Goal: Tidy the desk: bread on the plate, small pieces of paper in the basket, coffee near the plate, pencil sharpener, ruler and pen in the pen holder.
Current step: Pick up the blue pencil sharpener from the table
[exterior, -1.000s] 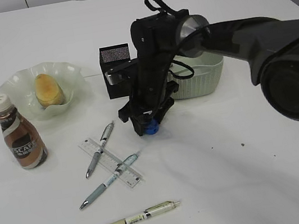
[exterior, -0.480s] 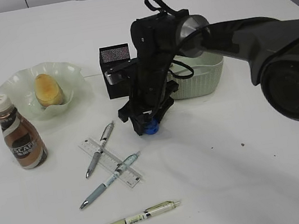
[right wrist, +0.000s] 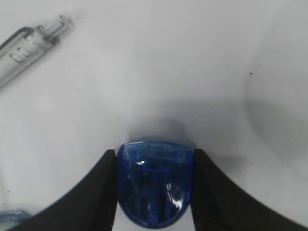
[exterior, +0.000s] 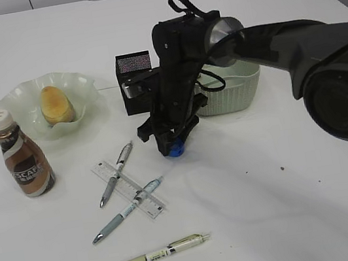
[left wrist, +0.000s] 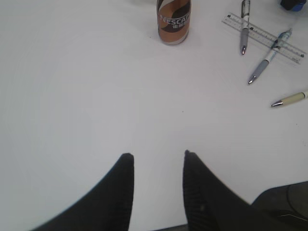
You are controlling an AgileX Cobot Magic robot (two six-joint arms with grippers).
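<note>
1. Blue and translucent, the pencil sharpener (right wrist: pixel 155 183) sat between the two black fingers (right wrist: pixel 103 187) of the right end effector (exterior: pixel 174 145); in the right wrist view both fingers touched its sides, so the end effector gripped it.
2. In the exterior view this end effector was at the middle of the frame, low over the white table (exterior: pixel 272 207), with the sharpener showing at its tip.
3. The left end effector (left wrist: pixel 156 161) was at the bottom of the left wrist view, its fingers apart and holding nothing, above bare table.
4. The bread (exterior: pixel 56 104) lay in the pale green plate (exterior: pixel 20 102) at the upper left of the exterior view.
5. The coffee (exterior: pixel 22 154) stood upright just below the plate, near it but not touching.
6. The black pen holder (exterior: pixel 132 77) stood behind the right arm, and the green basket (exterior: pixel 238 94) was to the right of it, partly hidden by the arm.
7. The clear ruler (exterior: pixel 129 189) lay slanted at the lower left of centre, with two pens across it: a grey pen (exterior: pixel 116 174) and a light blue pen (exterior: pixel 127 211).
8. A cream pen (exterior: pixel 159 253) lay apart from them, lower in the frame.
</note>
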